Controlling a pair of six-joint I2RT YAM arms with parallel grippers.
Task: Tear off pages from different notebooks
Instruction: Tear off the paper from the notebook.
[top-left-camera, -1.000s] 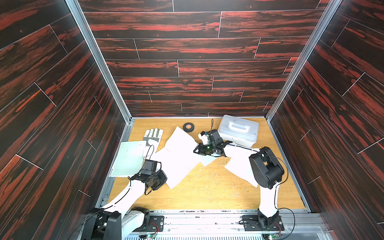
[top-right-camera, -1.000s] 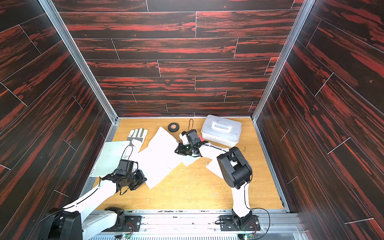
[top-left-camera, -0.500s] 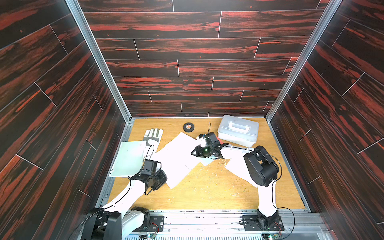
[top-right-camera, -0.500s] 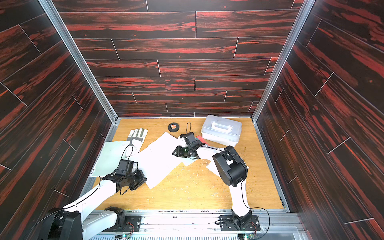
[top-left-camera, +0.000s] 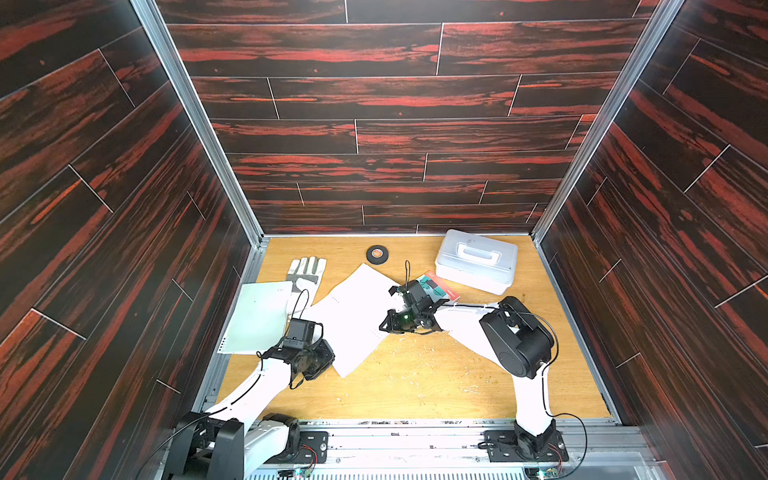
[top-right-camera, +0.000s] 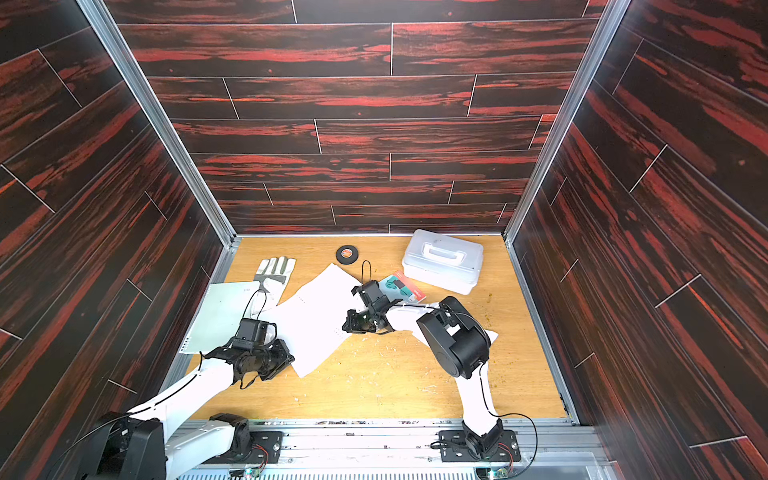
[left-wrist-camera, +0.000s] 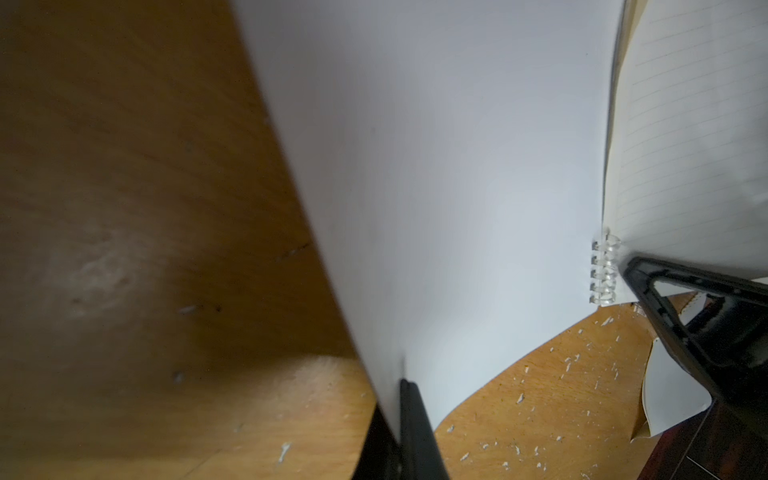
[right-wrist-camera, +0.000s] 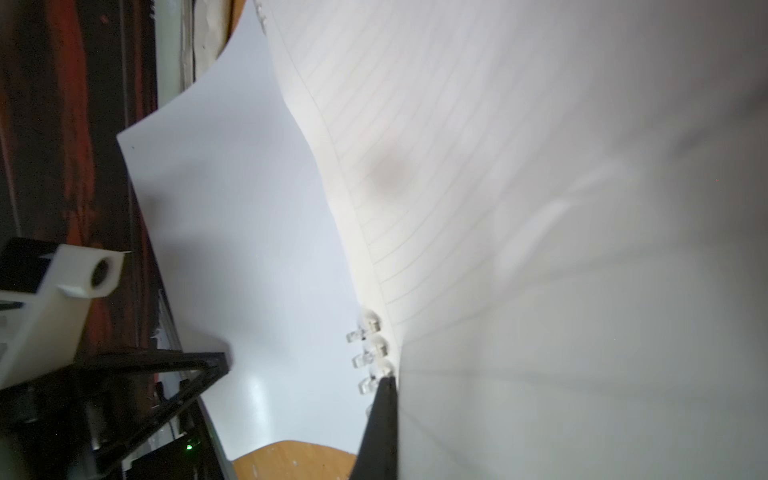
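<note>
An open white spiral notebook (top-left-camera: 353, 307) lies in the middle of the table. My left gripper (top-left-camera: 330, 360) is shut on the near corner of its plain white cover (left-wrist-camera: 457, 187). My right gripper (top-left-camera: 385, 326) is shut on a lined page (right-wrist-camera: 519, 208) right beside the clear spiral coils (right-wrist-camera: 370, 345). That page bows up from the binding. A pale grey-green notebook (top-left-camera: 259, 316) lies at the left. A small notebook with teal shapes and a coral band (top-left-camera: 436, 286) lies behind the right wrist. A loose torn page (top-left-camera: 467, 334) lies partly under the right arm.
A white-and-grey glove (top-left-camera: 306, 270) and a black tape roll (top-left-camera: 377, 254) lie at the back. A translucent plastic box with a handle (top-left-camera: 478, 259) stands at the back right. Small paper scraps (top-left-camera: 415, 361) litter the wooden table in front of the notebook.
My right gripper has come nearer along the notebook's binding and closed on the lined page by the coils. The left gripper has kept its hold and not moved.
</note>
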